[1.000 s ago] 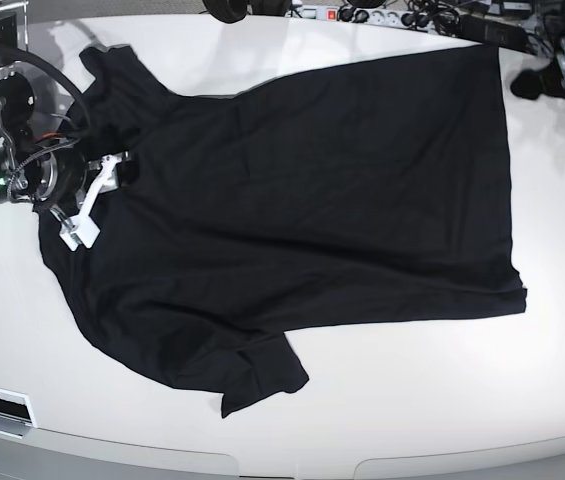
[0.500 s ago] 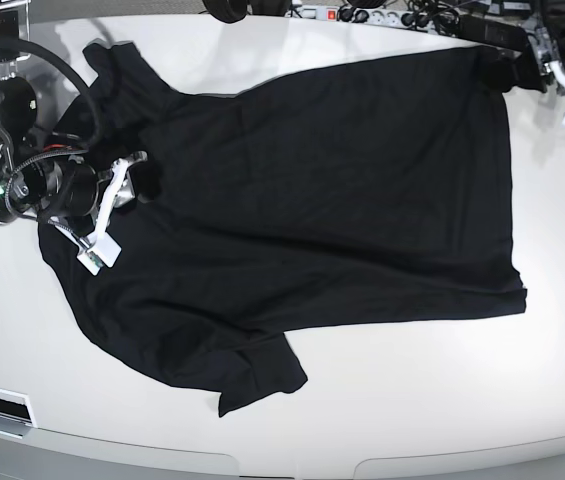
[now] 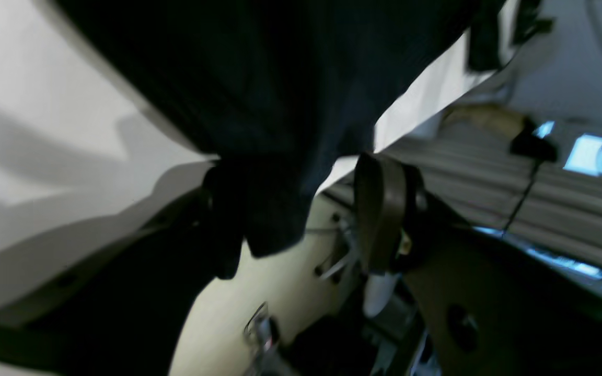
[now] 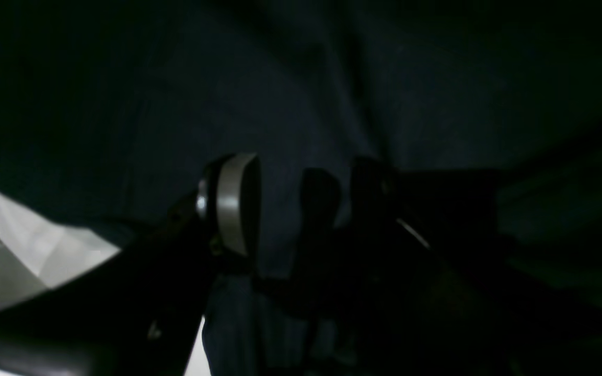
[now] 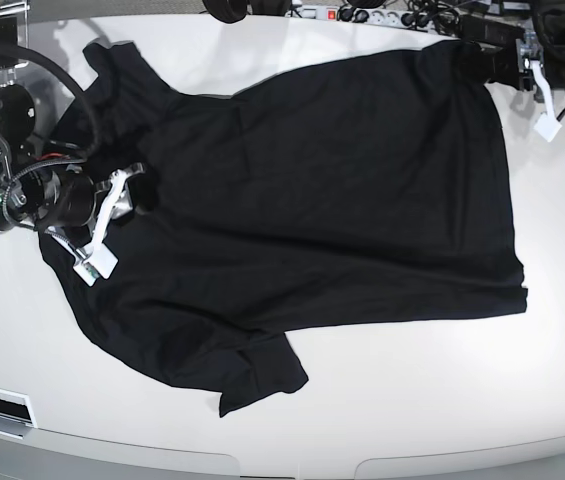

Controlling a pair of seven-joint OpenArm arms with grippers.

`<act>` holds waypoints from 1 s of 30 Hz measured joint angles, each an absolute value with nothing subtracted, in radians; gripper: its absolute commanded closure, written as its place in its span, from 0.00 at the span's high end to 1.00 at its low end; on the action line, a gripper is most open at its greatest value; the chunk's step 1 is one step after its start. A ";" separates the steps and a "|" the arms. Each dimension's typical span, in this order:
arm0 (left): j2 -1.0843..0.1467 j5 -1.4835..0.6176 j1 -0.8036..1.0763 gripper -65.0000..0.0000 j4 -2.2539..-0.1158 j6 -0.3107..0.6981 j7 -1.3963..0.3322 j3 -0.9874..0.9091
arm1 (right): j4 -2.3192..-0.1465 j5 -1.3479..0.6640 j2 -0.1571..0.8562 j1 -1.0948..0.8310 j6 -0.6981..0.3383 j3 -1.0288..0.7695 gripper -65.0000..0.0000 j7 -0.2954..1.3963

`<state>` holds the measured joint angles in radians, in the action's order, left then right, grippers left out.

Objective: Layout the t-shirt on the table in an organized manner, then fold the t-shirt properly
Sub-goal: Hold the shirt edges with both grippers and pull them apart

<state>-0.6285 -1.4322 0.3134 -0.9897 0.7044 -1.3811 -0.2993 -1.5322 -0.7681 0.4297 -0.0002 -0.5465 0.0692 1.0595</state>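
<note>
Since a second ago, our left gripper [image 5: 507, 62] has come in from the table's [image 5: 412, 400] far right corner onto the shirt's [image 5: 312, 210] hem corner.

Base view: shirt lies spread across the table, one sleeve folded at the near edge. Right gripper [image 5: 112, 215] hovers well above the collar end.

Left wrist: cloth [image 3: 259, 104] hangs between parted fingers [image 3: 384, 214]; grip uncertain.

Right wrist: jaws apart over dark cloth [image 4: 332, 78]; we cannot tell whether anything is pinched.
</note>
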 measured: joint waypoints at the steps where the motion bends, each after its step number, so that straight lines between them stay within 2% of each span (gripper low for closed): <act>1: -0.638 -1.430 0.316 0.55 -0.994 0.704 -1.382 -0.299 | -1.532 -0.768 0.430 -0.001 -0.546 0.069 0.47 1.060; 5: -0.667 -1.413 0.319 0.55 -0.999 0.700 -1.385 -0.303 | -1.532 -0.768 0.429 -0.003 -0.546 0.069 0.47 1.060; 14: -0.672 -1.380 0.324 0.55 -1.007 0.696 -1.389 -0.476 | -1.532 -0.768 0.429 -0.001 -0.540 0.069 0.47 1.060; 24: -0.671 -1.379 0.324 0.55 -1.006 0.696 -1.389 -0.485 | -1.532 -0.768 0.430 -0.001 -0.533 0.069 0.47 1.060; 30: -0.705 -1.264 0.324 0.55 -1.006 0.696 -1.390 -0.485 | -1.532 -0.769 0.429 -0.001 -0.533 0.069 0.47 1.060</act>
